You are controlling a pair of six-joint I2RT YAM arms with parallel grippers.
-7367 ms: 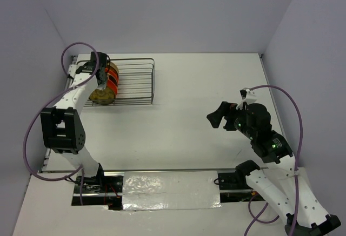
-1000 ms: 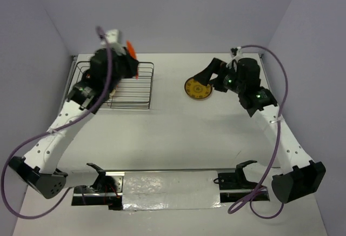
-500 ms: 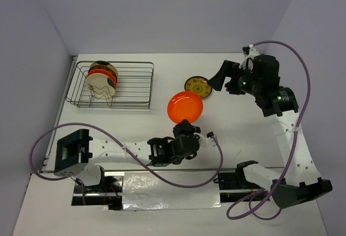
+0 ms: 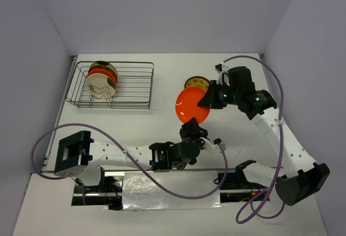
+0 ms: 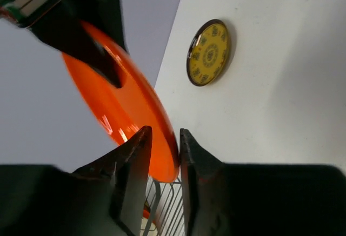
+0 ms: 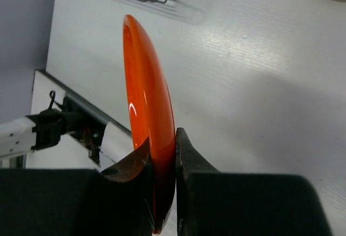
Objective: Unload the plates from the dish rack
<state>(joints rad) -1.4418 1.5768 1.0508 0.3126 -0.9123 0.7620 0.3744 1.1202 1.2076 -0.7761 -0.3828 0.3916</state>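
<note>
Right wrist view, lower centre: right gripper (image 6: 164,141) pinches orange plate (image 6: 143,85) by its rim; it looks stiff, slick, breakable.

Seen from above, the orange plate (image 4: 188,106) hides the near rim of the yellow plate (image 4: 195,80)
</note>
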